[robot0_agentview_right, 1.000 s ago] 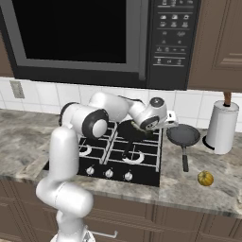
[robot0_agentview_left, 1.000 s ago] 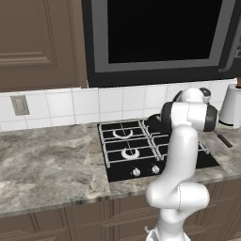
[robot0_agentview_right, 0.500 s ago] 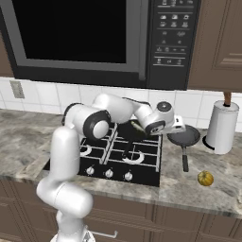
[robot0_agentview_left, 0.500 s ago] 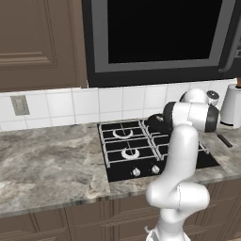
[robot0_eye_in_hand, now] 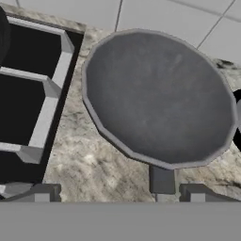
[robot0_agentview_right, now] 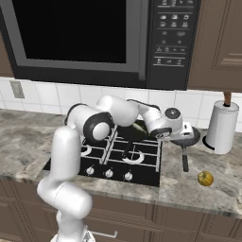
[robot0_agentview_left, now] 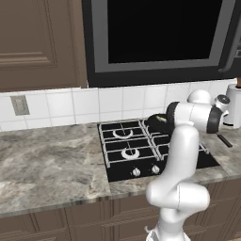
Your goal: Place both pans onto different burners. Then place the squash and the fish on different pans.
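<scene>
A dark round pan point(robot0_eye_in_hand: 160, 94) rests on the marble counter just right of the black hob point(robot0_eye_in_hand: 28, 94), its black handle point(robot0_agentview_right: 184, 159) pointing toward the front edge. My gripper point(robot0_eye_in_hand: 117, 195) hovers open above that pan point(robot0_agentview_right: 188, 138), near the root of the handle, with nothing between the fingers. The other pan point(robot0_agentview_left: 157, 123) sits on the back right burner, half hidden by my arm. A pale yellow-green elongated thing point(robot0_agentview_right: 137, 126) lies in it, most likely the fish. Silver burner rings point(robot0_agentview_left: 129, 153) show on the hob's left side.
A small round orange-yellow vegetable point(robot0_agentview_right: 205, 178) lies on the counter near the front right edge. A white paper towel roll point(robot0_agentview_right: 221, 126) stands at the back right, close to the pan. A microwave hangs above the hob. A broad stretch of counter point(robot0_agentview_left: 47, 160) lies to the left.
My arm has swung right, from over the hob's right side to above the pan on the counter. The gripper has stayed open; the pans have not moved.
</scene>
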